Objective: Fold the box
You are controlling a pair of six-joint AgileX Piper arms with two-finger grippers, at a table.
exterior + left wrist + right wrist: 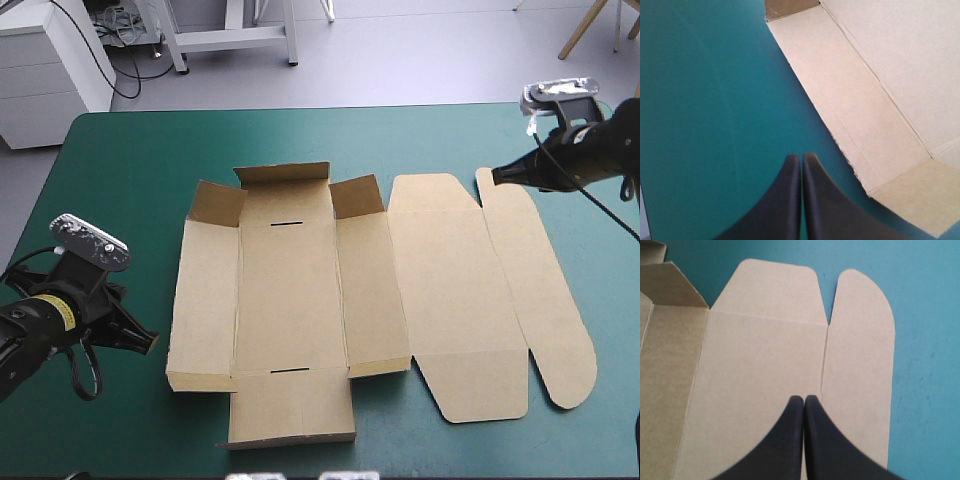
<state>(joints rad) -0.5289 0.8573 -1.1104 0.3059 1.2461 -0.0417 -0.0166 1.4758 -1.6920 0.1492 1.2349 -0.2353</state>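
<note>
The brown box (290, 300) lies as a cut sheet in the middle of the table. Its short far flaps (285, 175) are tilted up, and the lid panel with a rounded flap (535, 290) lies flat to the right. My left gripper (150, 342) is shut and holds nothing, high over the cover just left of the sheet's near-left corner. In the left wrist view the gripper (801, 158) points at bare cover beside the box's side panel (855, 115). My right gripper (497, 175) is shut above the far end of the rounded flap. In the right wrist view it (804, 399) hovers over the crease of the box lid (760, 365).
The teal-green cover (120, 180) shows all round the sheet, widest on the left and along the far side. The table's far edge runs just beyond my right gripper, and its left edge is close behind my left arm.
</note>
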